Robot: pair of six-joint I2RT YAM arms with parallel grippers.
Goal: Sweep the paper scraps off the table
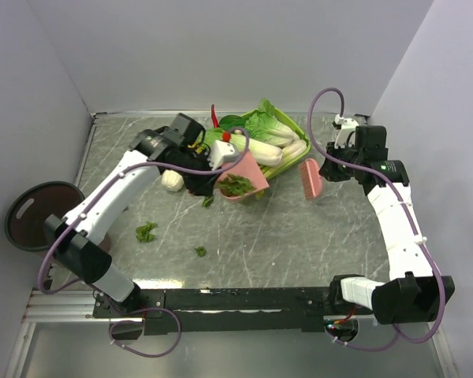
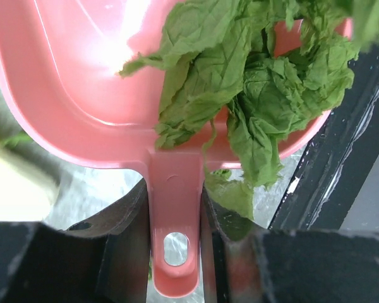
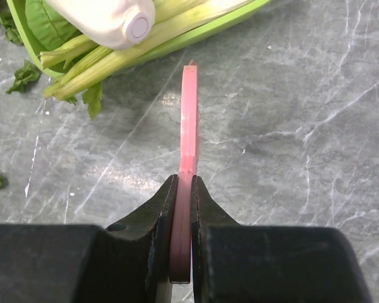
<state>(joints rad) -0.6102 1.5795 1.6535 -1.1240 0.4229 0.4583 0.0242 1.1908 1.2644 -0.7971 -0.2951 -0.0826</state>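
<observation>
Paper scraps (image 1: 200,251): 2 loose on grey tabletop (image 1: 299,244) near arm bases, 1 more beside pink dustpan (image 1: 254,170), a heap inside it. Left gripper (image 2: 175,208) pinched tight on dustpan handle. Right gripper (image 3: 183,189) squeezed on pink brush (image 3: 189,120). Green veggies (image 1: 264,130) at back.

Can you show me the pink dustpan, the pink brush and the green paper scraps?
pink dustpan (image 2: 82,82): left wrist view, bare pink inside.
pink brush (image 1: 310,179): top external view, middle of its toothed head.
paper scraps (image 1: 146,231): top external view, middle of the biggest loose clump.
</observation>
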